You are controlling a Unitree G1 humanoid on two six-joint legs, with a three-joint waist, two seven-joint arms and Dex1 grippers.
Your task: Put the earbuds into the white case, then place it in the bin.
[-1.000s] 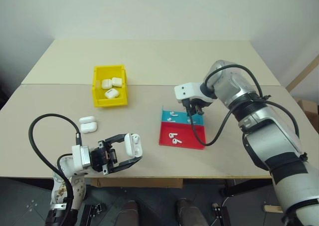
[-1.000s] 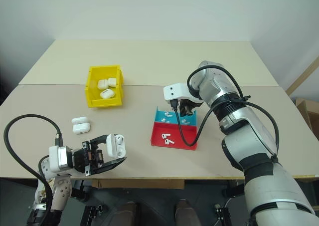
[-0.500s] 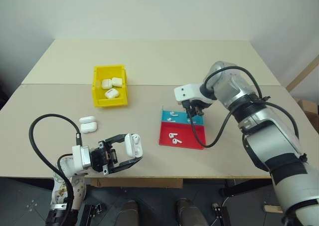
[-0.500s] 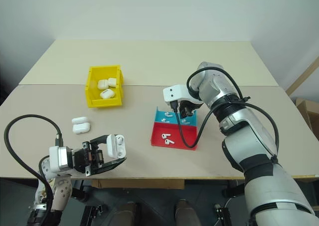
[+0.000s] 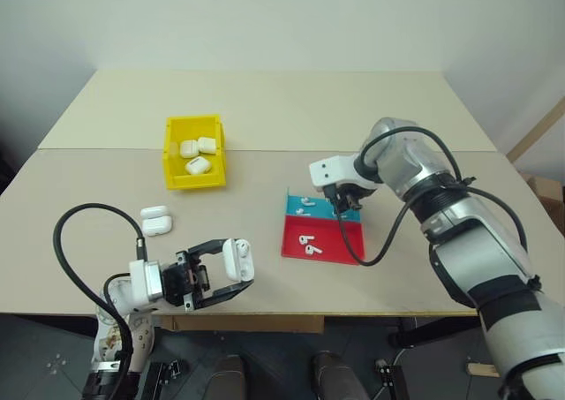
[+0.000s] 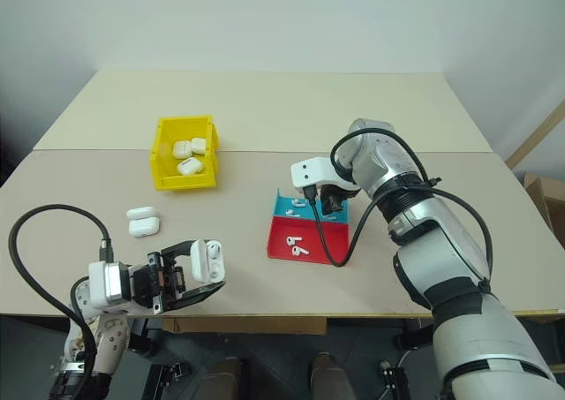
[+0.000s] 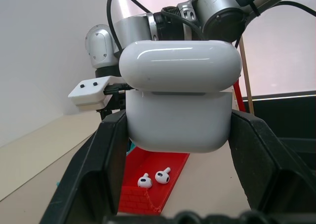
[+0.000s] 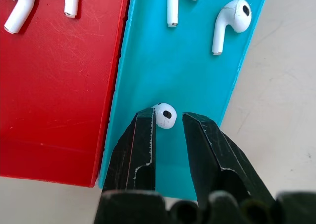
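Note:
My left gripper (image 5: 234, 267) is shut on the white case (image 7: 175, 85), held above the table's near edge with its lid open. My right gripper (image 8: 168, 120) points down into the blue tray (image 8: 197, 75). Its fingers stand narrowly open around one earbud (image 8: 165, 116), which rests against one fingertip with a small gap to the other. Two more earbuds (image 8: 229, 21) lie in the blue tray, and two earbuds (image 5: 306, 244) lie in the red tray (image 5: 340, 241). The yellow bin (image 5: 173, 166) stands at the back left.
Three white cases (image 5: 196, 153) lie inside the yellow bin. One more case sits open on the table between the bin and my left gripper. A black cable (image 5: 75, 241) loops beside my left arm.

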